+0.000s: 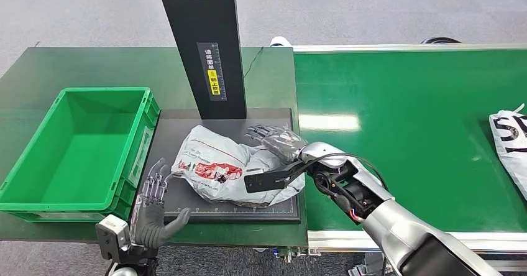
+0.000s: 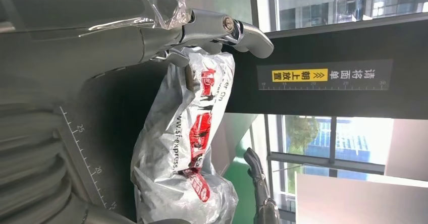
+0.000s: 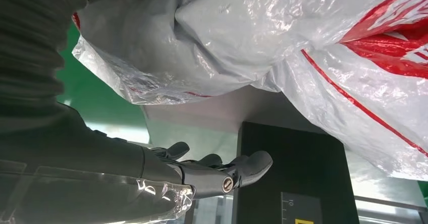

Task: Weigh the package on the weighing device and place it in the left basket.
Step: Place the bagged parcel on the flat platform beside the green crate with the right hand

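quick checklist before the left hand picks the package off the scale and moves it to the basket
1. Package lies on the scale platform: ok.
2. Left hand holds nothing, fingers apart, at the package's left end: ok.
3. Left hand has a grip on the package: not ok.
4. Right hand is off the package: cannot tell; its fingers are spread at the package's right side.
5. Green basket on the left has room: ok.
6. Weight reading was taken: cannot tell.
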`<state>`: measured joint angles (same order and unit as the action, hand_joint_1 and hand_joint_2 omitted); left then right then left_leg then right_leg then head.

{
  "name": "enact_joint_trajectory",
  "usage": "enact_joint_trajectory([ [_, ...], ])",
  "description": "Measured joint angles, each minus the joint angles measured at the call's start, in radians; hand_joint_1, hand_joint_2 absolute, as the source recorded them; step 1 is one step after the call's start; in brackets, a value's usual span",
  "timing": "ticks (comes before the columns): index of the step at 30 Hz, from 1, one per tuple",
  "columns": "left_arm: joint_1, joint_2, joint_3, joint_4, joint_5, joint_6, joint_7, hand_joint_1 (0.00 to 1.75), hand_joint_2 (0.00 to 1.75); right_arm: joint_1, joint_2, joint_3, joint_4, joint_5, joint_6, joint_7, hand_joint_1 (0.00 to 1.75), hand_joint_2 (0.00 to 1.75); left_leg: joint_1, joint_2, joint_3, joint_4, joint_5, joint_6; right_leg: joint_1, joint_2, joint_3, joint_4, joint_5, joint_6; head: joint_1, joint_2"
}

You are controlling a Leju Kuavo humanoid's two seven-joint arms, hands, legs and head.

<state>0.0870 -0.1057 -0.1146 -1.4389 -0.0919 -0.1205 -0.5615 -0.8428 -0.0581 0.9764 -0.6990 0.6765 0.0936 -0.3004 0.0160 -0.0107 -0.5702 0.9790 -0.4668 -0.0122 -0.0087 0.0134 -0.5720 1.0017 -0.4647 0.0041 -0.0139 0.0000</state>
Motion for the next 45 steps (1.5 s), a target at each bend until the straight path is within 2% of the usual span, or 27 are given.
enact_joint_trajectory([
  [8, 0.001, 0.0, 0.001, -0.005, 0.0, 0.0, 0.0, 0.0, 1.75, 0.002, 0.004, -0.001, 0.003, 0.012, -0.006, 0.015, 0.0, 1.75, 0.0, 0.0, 0.0, 0.0, 0.0, 0.0, 0.0, 0.0, 0.0, 0.0, 0.0, 0.0, 0.0, 0.0],
  [13, 0.001, 0.0, 0.002, -0.005, -0.002, -0.001, 0.0, 0.0, 1.75, 0.004, 0.01, -0.013, 0.01, 0.055, -0.045, 0.071, 0.0, 1.75, 0.0, 0.0, 0.0, 0.0, 0.0, 0.0, 0.0, 0.0, 0.0, 0.0, 0.0, 0.0, 0.0, 0.0],
  [17, 0.002, 0.0, 0.006, -0.005, -0.003, -0.001, 0.0, 0.0, 1.75, 0.01, 0.019, -0.043, 0.014, 0.054, -0.072, 0.073, 0.0, 1.75, 0.0, 0.0, 0.0, 0.0, 0.0, 0.0, 0.0, 0.0, 0.0, 0.0, 0.0, 0.0, 0.0, 0.0],
  [21, 0.003, -0.001, 0.009, -0.007, -0.005, 0.001, -0.007, 0.0, 1.75, 0.027, 0.031, -0.098, 0.009, 0.013, -0.122, 0.036, 0.0, 1.75, 0.0, 0.0, 0.0, 0.0, 0.0, 0.0, 0.0, 0.0, 0.0, 0.0, 0.0, 0.0, 0.0, 0.0],
  [27, 0.008, -0.002, 0.011, -0.013, -0.008, 0.006, -0.017, 0.0, 1.75, 0.109, 0.048, -0.281, -0.064, -0.214, -0.163, -0.119, 0.0, 1.75, 0.0, 0.0, 0.0, 0.0, 0.0, 0.0, 0.0, 0.0, 0.0, 0.0, 0.0, 0.0, 0.0, 0.0],
  [34, 0.008, -0.002, 0.011, -0.013, -0.01, 0.006, -0.022, 0.0, 1.75, 0.194, 0.048, -0.418, -0.121, -0.29, -0.17, -0.164, 0.0, 1.75, 0.0, 0.0, 0.0, 0.0, 0.0, 0.0, 0.0, 0.0, 0.0, 0.0, 0.0, 0.0, 0.0, 0.0],
  [45, 0.0, -0.002, 0.002, -0.013, -0.011, 0.0, -0.023, 0.0, 1.75, 0.289, 0.044, -0.539, -0.226, -0.379, -0.116, -0.189, 0.0, 1.75, 0.0, 0.0, 0.0, 0.0, 0.0, 0.0, 0.0, 0.0, 0.0, 0.0, 0.0, 0.0, 0.0, 0.0],
])
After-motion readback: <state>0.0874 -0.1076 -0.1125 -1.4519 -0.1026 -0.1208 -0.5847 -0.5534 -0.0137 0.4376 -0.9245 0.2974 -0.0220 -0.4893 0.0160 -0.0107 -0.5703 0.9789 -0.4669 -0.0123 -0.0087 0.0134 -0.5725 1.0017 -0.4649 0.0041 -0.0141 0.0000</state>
